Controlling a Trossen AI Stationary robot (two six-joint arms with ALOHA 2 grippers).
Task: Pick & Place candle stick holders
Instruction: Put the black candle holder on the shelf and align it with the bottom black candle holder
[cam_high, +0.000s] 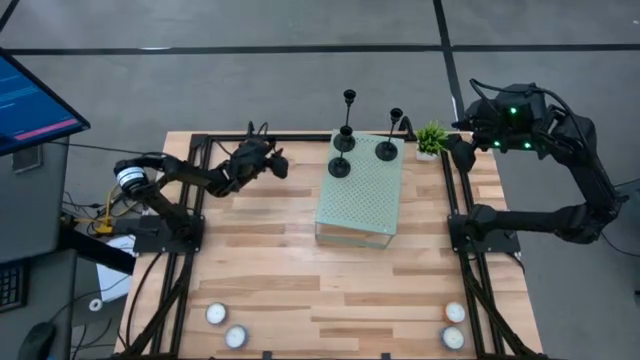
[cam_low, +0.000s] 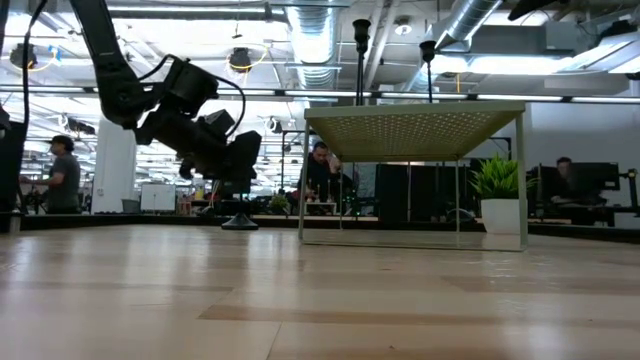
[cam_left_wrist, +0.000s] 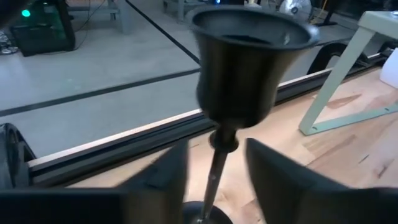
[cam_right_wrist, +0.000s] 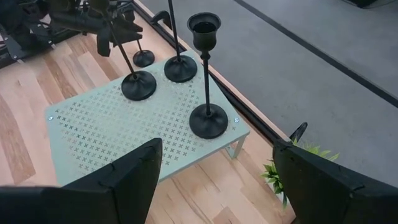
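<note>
Black metal candle stick holders are the subject: three stand on the pale green perforated stand (cam_high: 360, 195) at mid-tabletop, and a fourth candle stick holder (cam_left_wrist: 245, 68) stands on the wooden tabletop (cam_high: 300, 280) just beside the stand's left side. In the right wrist view the three on the stand are the nearest holder (cam_right_wrist: 206, 81), the middle holder (cam_right_wrist: 138, 84) and the far holder (cam_right_wrist: 180, 67).

The left gripper (cam_left_wrist: 214, 174) is at this fourth holder, its jaws apart on either side of the thin stem below the cup; no contact with the stem can be confirmed, so the grasp reads as forming, not made. The holder's disc base (cam_low: 239, 222) rests on the wood.

The right gripper (cam_right_wrist: 214, 180) waits at the far right edge above the potted plant (cam_high: 431, 138), jaws wide apart and empty. White tealight candles (cam_high: 216, 314) lie at the near corners.

Risks, as judged: the stem is thin and smooth, so an off-centre closure could push it aside and tip the holder. A loose hold may let it swing or slip when raised. Placement among three crowded holders risks knocking a neighbour over.
</note>
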